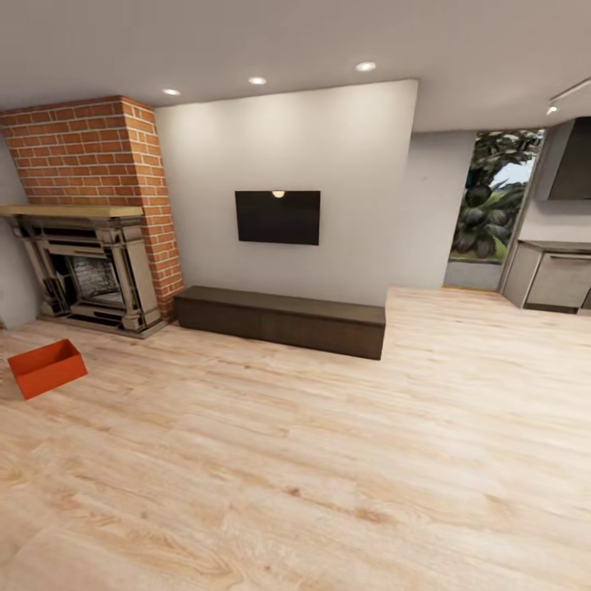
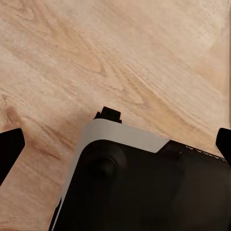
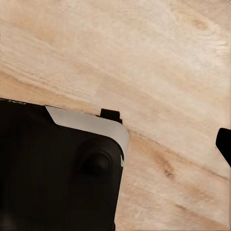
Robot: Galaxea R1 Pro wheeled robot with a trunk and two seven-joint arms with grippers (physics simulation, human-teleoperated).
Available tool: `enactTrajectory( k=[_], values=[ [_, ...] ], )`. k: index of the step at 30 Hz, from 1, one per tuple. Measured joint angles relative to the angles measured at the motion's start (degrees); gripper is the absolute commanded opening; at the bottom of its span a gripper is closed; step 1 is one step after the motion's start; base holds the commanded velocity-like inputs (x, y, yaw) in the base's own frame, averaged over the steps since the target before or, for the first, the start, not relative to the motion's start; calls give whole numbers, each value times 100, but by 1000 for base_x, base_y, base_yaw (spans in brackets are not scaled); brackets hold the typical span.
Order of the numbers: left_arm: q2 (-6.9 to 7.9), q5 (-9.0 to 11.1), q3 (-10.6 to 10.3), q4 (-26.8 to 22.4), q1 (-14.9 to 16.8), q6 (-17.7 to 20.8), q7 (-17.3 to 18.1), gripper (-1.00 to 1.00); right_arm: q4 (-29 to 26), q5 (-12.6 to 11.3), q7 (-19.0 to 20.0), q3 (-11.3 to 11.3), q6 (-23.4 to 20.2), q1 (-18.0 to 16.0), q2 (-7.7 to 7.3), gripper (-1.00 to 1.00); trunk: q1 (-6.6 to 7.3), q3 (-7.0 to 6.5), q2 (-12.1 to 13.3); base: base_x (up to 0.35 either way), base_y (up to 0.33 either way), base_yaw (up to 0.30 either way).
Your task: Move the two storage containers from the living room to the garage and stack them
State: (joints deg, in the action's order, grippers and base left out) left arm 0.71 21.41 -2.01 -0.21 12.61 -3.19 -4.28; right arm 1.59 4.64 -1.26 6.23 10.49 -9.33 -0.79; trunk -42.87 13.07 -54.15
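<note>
Head view: living room, light wood plank floor [image 1: 328,460] with visible grain and knots.
Storage container [image 1: 47,368]: orange-red, rectangular, open-topped, plain flat walls — resting on the planks at the view's left edge, in front of the fireplace [image 1: 86,277]; one such bin is visible.
Fireplace: grey moulded frame, dark firebox, wooden mantel, set in a red brick column [image 1: 98,156].
Wall fittings: flat black TV [image 1: 277,217] on a white wall; long dark low cabinet [image 1: 283,318] beneath it.
Left gripper [image 2: 115,144]: dark fingertips at opposite frame edges, spread wide — released, holding nothing, above the robot's black-and-white base [image 2: 144,183].
Right gripper: one fingertip [image 3: 224,143] visible; jaw state cannot be determined.
</note>
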Motion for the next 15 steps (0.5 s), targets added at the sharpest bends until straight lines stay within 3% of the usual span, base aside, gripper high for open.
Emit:
enactTrajectory(
  k=[15],
  values=[
    [0,-1,-3,0,0,0,0,100,0,-2,-1,10,-6,0,-8,100,0,0,0,324,0,252]
  ],
)
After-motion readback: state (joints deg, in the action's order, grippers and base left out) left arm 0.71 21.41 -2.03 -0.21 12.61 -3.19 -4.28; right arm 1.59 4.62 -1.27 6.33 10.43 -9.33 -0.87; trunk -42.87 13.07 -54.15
